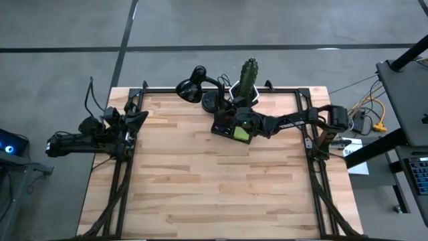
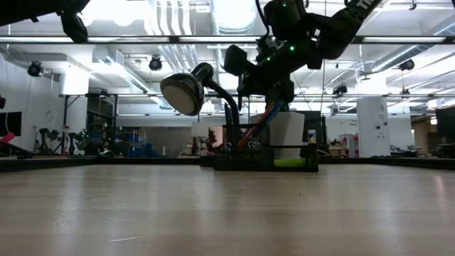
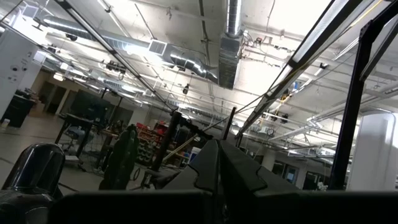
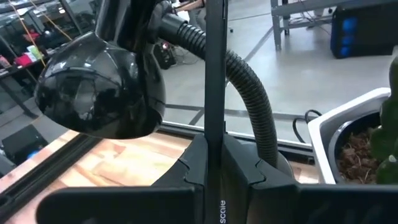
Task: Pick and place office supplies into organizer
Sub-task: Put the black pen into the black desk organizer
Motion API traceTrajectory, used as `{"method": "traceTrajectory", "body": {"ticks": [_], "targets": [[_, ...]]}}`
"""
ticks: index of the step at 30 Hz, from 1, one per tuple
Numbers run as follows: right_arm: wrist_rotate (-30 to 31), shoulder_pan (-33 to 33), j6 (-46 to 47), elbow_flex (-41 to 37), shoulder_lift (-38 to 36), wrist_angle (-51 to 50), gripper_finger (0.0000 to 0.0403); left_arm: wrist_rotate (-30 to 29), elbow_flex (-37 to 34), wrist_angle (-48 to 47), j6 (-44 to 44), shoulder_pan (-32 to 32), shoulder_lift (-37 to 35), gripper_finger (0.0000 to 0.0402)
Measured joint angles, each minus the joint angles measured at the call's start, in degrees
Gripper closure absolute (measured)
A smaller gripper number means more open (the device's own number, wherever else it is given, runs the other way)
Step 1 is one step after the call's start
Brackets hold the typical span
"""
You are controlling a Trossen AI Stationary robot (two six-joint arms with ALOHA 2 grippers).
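While the left hand [image 1: 137, 119] waits folded at the table's 9 o'clock edge, the right hand [image 1: 242, 122] hangs directly over the organizer [image 1: 232, 126], which sits at about 12 o'clock on the table [image 1: 214, 187], just in front of the lamp [image 1: 194, 87] and the cactus pot [image 1: 246, 88]. Its fingers are closed on a thin dark pen [image 4: 214, 93]; the right wrist view shows the shaft pinched between them and running out above and below the tips. So the pen's long axis lies across the hand's own nearly level reach, standing roughly upright. The organizer is below and just toward 9 o'clock of the hand, with a green pad [image 1: 240, 133] in its near corner and orange pencils [image 2: 261, 121] standing in it in the low view. I judge the coming move depends on bringing the pen's lower end above a free compartment; which one cannot be made out. The left hand looks closed and empty, and is well apart from everything
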Motion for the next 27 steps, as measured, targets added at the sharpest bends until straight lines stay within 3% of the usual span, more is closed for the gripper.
{"method": "traceTrajectory", "body": {"ticks": [9,27], "targets": [[-0.5,0.4,-0.3,0.0,0.2,-6.8,0.039,0.0,0.0,0.0,0.0,0.0,0.0,0.0402],[-1.0,0.5,-0.5,-0.1,0.2,-8.6,0.0385,0.0,0.0,0.0,0.0,0.0,0.0,0.0402]]}}
